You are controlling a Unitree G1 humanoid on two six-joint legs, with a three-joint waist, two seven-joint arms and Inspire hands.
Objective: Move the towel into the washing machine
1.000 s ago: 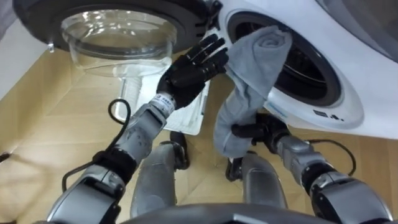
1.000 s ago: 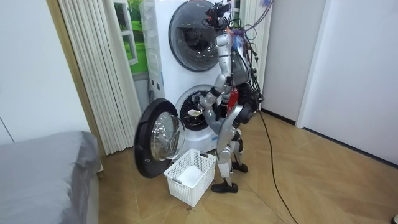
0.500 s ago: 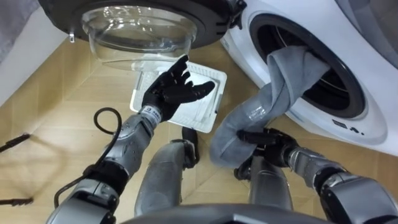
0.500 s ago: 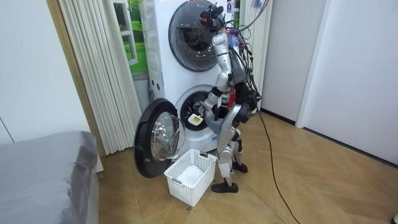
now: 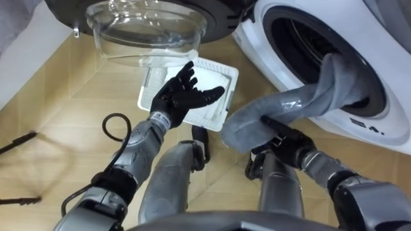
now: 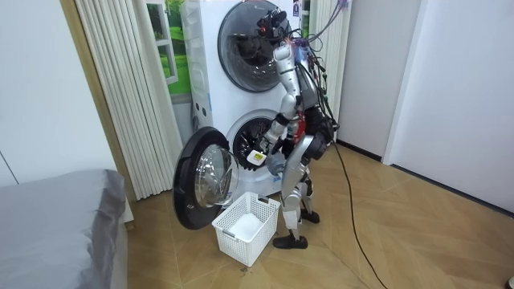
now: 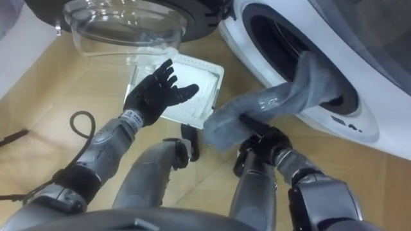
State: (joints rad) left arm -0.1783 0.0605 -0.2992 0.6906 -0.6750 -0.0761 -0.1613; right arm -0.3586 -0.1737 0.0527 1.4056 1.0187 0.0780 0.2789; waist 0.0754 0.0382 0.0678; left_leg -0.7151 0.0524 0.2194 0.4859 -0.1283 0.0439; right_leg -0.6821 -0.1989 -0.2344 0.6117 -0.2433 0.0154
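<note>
My right hand [image 5: 288, 144] clenched on towel [image 5: 282, 108] tail, far end in washing machine [image 5: 385, 128] above it; left hand [image 5: 182, 97] splayed, empty. Loading half done; next, likely: push tail in.

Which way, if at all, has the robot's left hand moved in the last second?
Yes. The left hand has pulled back from the washing machine's opening, toward the robot, and now hangs open over the white basket.

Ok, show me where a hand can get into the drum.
The drum mouth is bare above and left of the towel, up to the rim. Its lower edge is crowded: the towel hangs out over it to the right hand. The open left hand hovers over the basket; bare floor lies left of it.
</note>
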